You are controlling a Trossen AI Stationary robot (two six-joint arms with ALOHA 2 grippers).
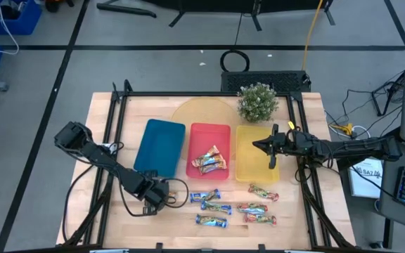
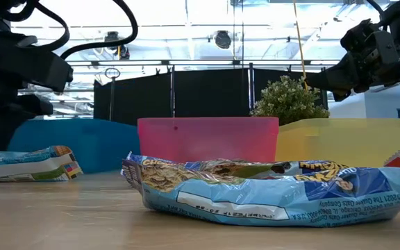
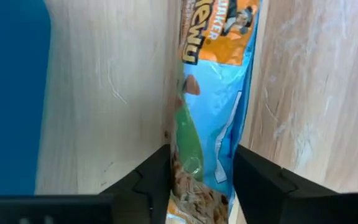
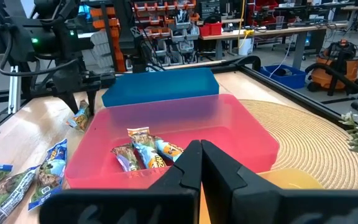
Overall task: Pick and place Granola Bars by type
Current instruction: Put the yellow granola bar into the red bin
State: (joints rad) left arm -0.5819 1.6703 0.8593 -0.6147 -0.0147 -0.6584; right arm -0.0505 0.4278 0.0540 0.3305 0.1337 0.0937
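Here, places are given from the red tray (image 1: 209, 137).

Trays: the blue tray (image 1: 159, 146) sits just beside the red tray on the left arm's side; the yellow tray (image 1: 257, 151) sits just beside it on the right arm's side.

Plant: a small potted plant (image 1: 257, 102) stands behind the yellow tray, at the table's far edge, next to a round woven mat (image 1: 201, 112) behind the red tray.

Bars in tray: a few bars (image 1: 210, 161) lie piled in the red tray's front half; the right wrist view shows blue-and-yellow wrappers (image 4: 148, 155) among them.

Loose bars: several bars lie on the table in front of the red and yellow trays, blue ones (image 1: 211, 206) nearer the red tray, red-green ones (image 1: 264, 192) in front of the yellow tray.

Left gripper: the left gripper (image 1: 162, 195) is low at the table in front of the blue tray. In its wrist view a blue bar (image 3: 211, 118) lies between its fingers (image 3: 146, 180), which flank the wrapper's end; whether they pinch it, I cannot tell.

Right gripper: the right gripper (image 1: 262, 145) hangs over the yellow tray, pointing toward the red tray, fingers (image 4: 185, 168) pressed together, holding nothing.
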